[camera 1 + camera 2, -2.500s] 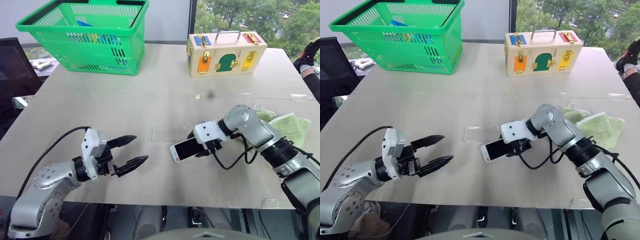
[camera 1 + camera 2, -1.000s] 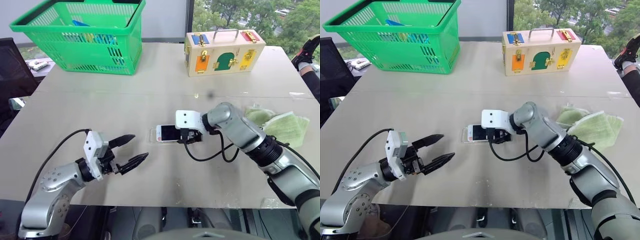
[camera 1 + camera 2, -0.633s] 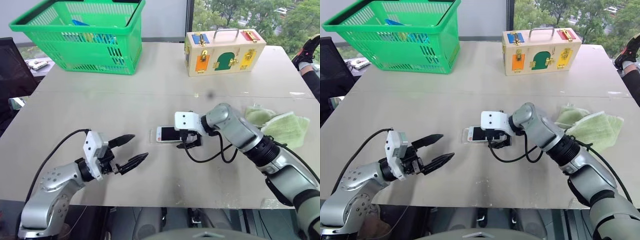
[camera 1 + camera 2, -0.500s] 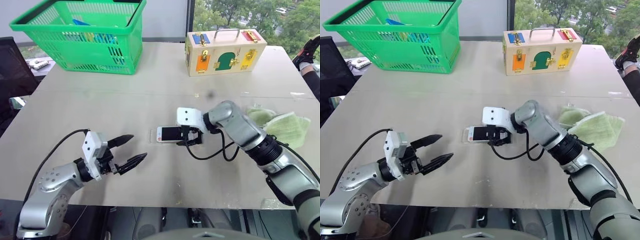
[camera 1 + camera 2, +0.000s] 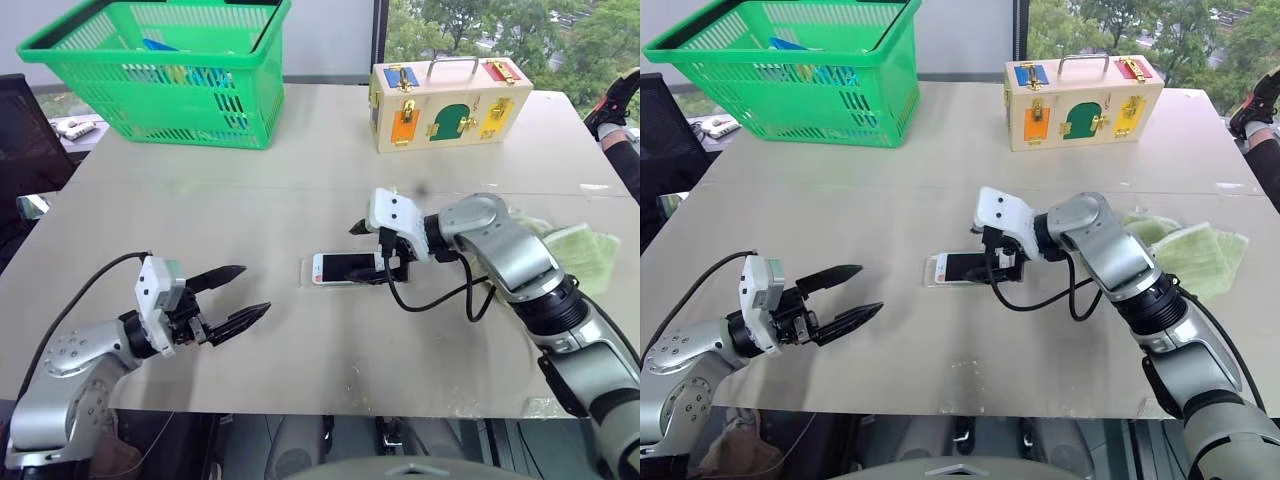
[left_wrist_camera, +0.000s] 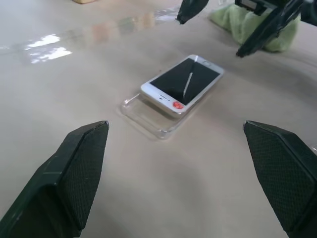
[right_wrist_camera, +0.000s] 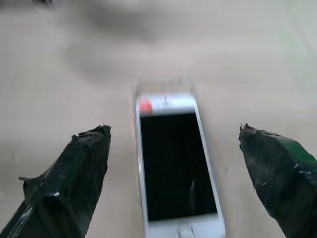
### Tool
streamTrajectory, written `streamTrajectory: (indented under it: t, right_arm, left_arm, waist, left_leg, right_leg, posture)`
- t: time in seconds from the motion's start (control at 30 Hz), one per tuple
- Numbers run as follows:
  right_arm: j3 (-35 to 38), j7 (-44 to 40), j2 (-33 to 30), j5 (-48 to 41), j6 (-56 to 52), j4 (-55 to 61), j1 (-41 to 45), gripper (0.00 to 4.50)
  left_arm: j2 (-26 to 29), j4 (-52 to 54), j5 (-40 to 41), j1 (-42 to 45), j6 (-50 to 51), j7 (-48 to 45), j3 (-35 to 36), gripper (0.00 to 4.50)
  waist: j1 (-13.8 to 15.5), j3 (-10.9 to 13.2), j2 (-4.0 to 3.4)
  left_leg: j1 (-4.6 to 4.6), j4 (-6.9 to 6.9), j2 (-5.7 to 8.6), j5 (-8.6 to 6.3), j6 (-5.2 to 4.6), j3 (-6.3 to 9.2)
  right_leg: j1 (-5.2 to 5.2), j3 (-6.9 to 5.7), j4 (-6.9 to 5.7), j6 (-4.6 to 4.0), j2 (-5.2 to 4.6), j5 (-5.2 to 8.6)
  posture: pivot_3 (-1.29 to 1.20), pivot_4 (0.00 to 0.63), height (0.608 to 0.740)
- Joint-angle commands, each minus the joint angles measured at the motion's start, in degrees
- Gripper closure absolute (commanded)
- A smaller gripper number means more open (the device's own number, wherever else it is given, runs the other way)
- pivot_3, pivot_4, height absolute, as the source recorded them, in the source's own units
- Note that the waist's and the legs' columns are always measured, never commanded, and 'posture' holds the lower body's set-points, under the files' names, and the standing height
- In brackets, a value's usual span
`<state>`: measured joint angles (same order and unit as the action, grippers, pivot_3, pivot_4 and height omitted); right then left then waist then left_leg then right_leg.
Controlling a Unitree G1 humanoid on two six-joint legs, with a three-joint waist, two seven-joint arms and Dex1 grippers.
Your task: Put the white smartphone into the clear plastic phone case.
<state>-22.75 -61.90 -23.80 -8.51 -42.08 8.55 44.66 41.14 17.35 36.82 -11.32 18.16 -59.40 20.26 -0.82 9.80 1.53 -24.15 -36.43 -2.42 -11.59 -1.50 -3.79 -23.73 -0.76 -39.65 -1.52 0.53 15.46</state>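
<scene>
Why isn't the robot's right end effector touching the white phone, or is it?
Apart. In the right wrist view the open right end effector has its fingers spread wide of the white smartphone, with bare table between.

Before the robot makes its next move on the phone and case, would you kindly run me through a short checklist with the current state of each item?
1. White smartphone released: ok; the right hand is open above it, not touching.
2. Phone lying over the clear plastic phone case: ok, screen up.
3. Phone fully seated in the case: not ok; the left wrist view shows the case's end sticking out past the phone, which rides above the rim.
4. Left hand open and clear of the phone: ok.
5. Table around the case free of obstacles: ok; the green cloth lies well to the side.
</scene>
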Motion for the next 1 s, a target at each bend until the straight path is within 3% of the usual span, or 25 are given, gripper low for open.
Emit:
streamTrajectory:
  t: [0.03,0.27,0.67,1.0]
  right_arm:
    - [2.72,1.98,1.90,-2.59,0.34,0.74,-0.09,0.92]
    - [-1.57,5.07,5.24,0.07,5.04,-5.53,-3.30,4.30]
    - [-10.39,5.58,8.28,9.60,13.43,-21.42,-0.36,4.42]
    - [-11.16,1.25,10.25,8.43,6.56,-27.19,-1.36,4.42]
  left_arm:
    - [-0.20,0.99,-0.83,0.31,-1.83,0.68,0.89,0.00]
    - [-0.90,2.27,-1.22,-1.24,-2.13,1.20,0.48,0.00]
    - [-0.33,1.87,-1.74,0.42,-1.46,0.92,-1.24,0.00]
    - [-0.95,2.26,-2.06,0.68,-2.10,1.63,-1.95,0.00]
  waist:
    - [0.01,0.00,0.00]
    - [0.00,0.00,0.01]
    - [-0.07,-0.02,0.03]
    - [-0.08,-0.26,0.16]
  left_leg:
    - [0.00,0.00,0.00,0.00,0.00,0.00]
    - [-0.03,0.00,0.01,0.00,0.00,0.00]
    - [0.02,0.00,0.01,0.00,0.00,-0.02]
    - [0.31,0.05,-0.04,0.00,0.01,-0.16]
  right_leg:
    - [0.00,0.00,0.00,0.00,0.00,0.00]
    - [0.00,0.00,0.03,0.00,-0.01,0.00]
    - [0.01,-0.01,0.00,0.01,-0.01,0.00]
    - [0.13,0.00,-0.08,-0.02,-0.09,0.00]
  posture:
    - [0.00,0.150,0.740]
    - [0.00,0.150,0.740]
    - [0.00,0.150,0.740]
    - [0.00,0.150,0.740]
